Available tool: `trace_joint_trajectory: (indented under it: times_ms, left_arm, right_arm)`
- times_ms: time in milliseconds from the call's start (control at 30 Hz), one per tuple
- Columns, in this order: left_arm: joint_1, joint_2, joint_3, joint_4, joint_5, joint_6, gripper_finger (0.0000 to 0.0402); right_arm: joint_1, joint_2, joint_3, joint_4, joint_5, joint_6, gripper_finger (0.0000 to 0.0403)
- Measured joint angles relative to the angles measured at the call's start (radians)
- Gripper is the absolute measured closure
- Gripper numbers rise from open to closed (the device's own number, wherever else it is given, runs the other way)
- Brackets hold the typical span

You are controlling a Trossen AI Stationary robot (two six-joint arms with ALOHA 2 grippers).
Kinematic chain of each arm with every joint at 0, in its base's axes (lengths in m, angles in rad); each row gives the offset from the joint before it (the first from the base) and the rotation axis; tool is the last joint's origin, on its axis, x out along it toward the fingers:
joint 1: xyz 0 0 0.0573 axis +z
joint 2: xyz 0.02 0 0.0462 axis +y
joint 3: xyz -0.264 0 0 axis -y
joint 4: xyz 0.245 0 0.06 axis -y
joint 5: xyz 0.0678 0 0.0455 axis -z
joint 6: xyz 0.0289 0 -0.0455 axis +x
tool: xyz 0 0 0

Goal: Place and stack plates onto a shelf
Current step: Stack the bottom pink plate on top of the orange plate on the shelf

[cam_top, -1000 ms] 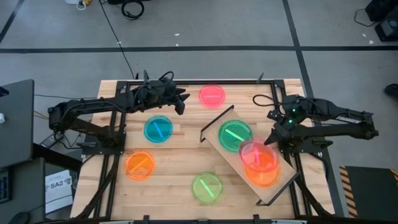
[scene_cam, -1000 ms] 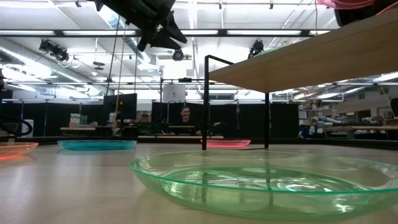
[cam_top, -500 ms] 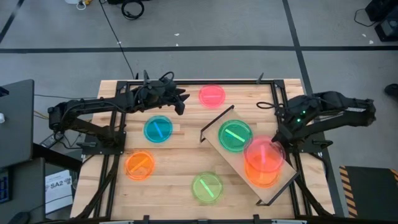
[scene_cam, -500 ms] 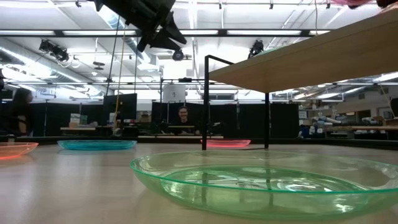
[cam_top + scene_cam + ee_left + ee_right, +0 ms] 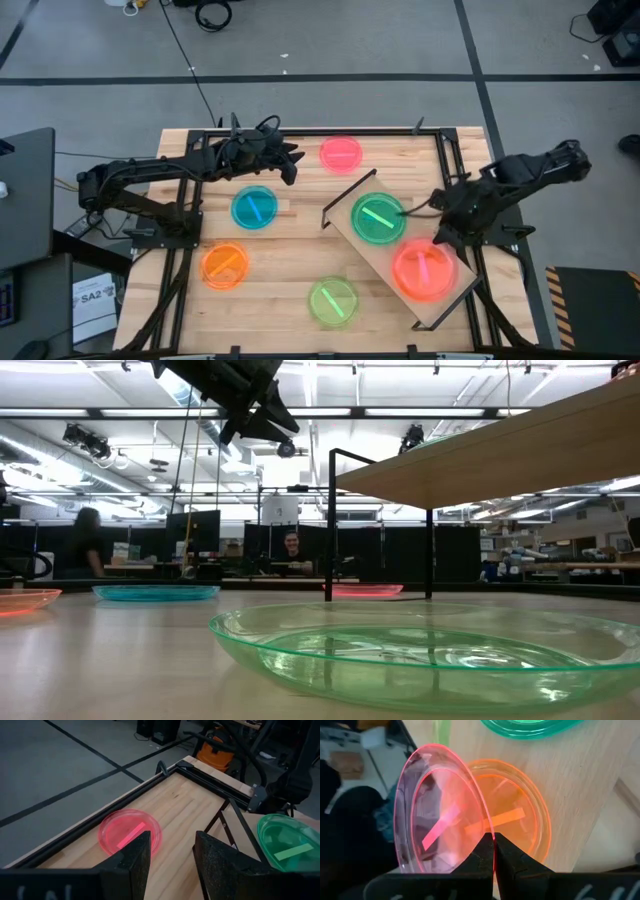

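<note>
Robotics lab / industrial workshop. Grey concrete floor (image 5: 400, 40) w/ black tape lines, cables lying about. Wooden slatted tabletop (image 5: 290, 270) in a black metal frame. Low view: open ceiling w/ strip lights (image 5: 330, 412), black partitions, desks w/ monitors (image 5: 200, 525), one person seated (image 5: 293, 550), one standing at the left.

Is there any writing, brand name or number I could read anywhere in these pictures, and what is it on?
"SA2": on a white sheet lying beside the table's left edge, seen from above; the smaller print under it is too small to read.
No writing shows on the plates or the shelf; the white markings on the grippers are cut off and can't be read.
Any signs in the room behind the table, in the low view, are too blurred to read.
</note>
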Motion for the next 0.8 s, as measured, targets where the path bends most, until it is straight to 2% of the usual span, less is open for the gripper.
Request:
trace_joint_trajectory:
  times_ms: [167, 400, 800]
  left_arm:
    - [0.0, 0.0, 0.0, 0.0, 0.0, -0.004, 0.0239]
    - [0.0, 0.0, 0.0, 0.0, 0.0, -0.004, 0.0239]
    - [0.0, 0.0, 0.0, 0.001, 0.0, -0.005, 0.0239]
  right_arm:
    - [0.078, 0.02, 0.0, -0.008, 0.08, -0.002, 0.0397]
    - [0.121, 0.022, -0.004, -0.043, 0.197, -0.037, 0.0396]
    - [0.127, 0.021, -0.033, -0.048, 0.182, -0.051, 0.0388]
